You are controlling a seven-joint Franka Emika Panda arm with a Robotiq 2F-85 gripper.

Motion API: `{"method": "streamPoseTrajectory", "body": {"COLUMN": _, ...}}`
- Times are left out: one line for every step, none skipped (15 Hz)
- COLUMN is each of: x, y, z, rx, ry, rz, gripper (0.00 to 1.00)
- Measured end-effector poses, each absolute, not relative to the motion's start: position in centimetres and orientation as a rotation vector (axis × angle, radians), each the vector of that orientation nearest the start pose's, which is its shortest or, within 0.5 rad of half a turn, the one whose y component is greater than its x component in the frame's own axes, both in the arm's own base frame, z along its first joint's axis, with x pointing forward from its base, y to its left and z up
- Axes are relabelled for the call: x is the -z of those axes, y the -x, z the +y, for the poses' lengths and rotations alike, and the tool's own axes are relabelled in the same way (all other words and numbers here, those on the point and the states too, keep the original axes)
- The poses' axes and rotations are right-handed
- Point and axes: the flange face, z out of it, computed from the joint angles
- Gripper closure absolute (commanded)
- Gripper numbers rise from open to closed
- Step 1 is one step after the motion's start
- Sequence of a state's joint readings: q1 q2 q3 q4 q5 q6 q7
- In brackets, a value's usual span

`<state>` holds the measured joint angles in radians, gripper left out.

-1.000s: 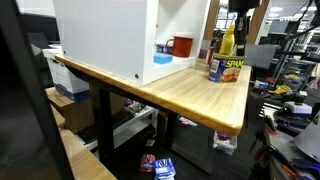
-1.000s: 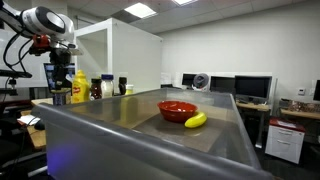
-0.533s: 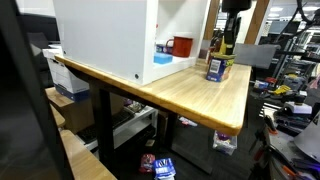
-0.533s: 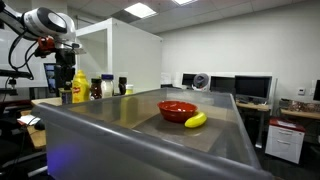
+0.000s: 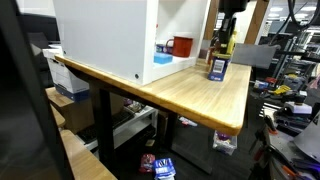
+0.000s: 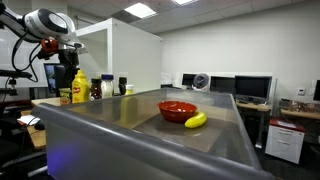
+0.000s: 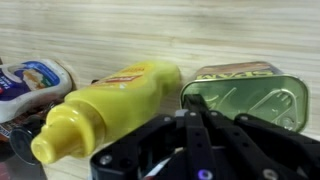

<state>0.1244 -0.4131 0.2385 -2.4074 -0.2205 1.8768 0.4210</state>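
Pincer closed on tin can's rim; yellow mustard bottle (image 7: 110, 100) just beside it, on bench (image 7: 200, 30).

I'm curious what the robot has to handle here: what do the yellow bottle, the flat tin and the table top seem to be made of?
Yellow bottle: probably soft plastic, smooth with a dull sheen. Tin: metal, since its lid is shiny and reflective. Table top: wood or wood laminate, with pale grain lines and a satin finish.
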Motion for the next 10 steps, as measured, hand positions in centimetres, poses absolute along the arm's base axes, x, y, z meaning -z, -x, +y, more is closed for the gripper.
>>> {"method": "streamPoseTrajectory", "body": {"x": -45.4, "y": -38.8, "z": 13.0, "rx": -0.012, "ry": 3.486, "rz": 0.003, "gripper": 1.0}}
{"method": "streamPoseTrajectory", "body": {"x": -45.3, "y": -38.9, "z": 12.7, "rx": -0.007, "ry": 3.501, "rz": 0.006, "gripper": 1.0}}
{"method": "streamPoseTrajectory", "body": {"x": -45.2, "y": -38.9, "z": 12.4, "rx": -0.002, "ry": 3.515, "rz": 0.017, "gripper": 1.0}}
{"method": "streamPoseTrajectory", "body": {"x": -45.2, "y": -39.0, "z": 12.0, "rx": 0.005, "ry": 3.528, "rz": 0.035, "gripper": 1.0}}
{"method": "streamPoseTrajectory", "body": {"x": -45.1, "y": -39.1, "z": 11.8, "rx": 0.006, "ry": 3.535, "rz": 0.045, "gripper": 1.0}}
{"method": "streamPoseTrajectory", "body": {"x": -45.1, "y": -39.1, "z": 11.6, "rx": 0.011, "ry": 3.543, "rz": 0.058, "gripper": 1.0}}
{"method": "streamPoseTrajectory", "body": {"x": -45.1, "y": -39.1, "z": 11.4, "rx": 0.015, "ry": 3.55, "rz": 0.07, "gripper": 1.0}}
{"method": "streamPoseTrajectory", "body": {"x": -45.0, "y": -39.1, "z": 11.3, "rx": 0.021, "ry": 3.559, "rz": 0.079, "gripper": 1.0}}
{"method": "streamPoseTrajectory", "body": {"x": -44.9, "y": -39.1, "z": 11.2, "rx": 0.027, "ry": 3.568, "rz": 0.092, "gripper": 1.0}}
{"method": "streamPoseTrajectory", "body": {"x": -44.9, "y": -39.1, "z": 11.1, "rx": 0.031, "ry": 3.576, "rz": 0.102, "gripper": 1.0}}
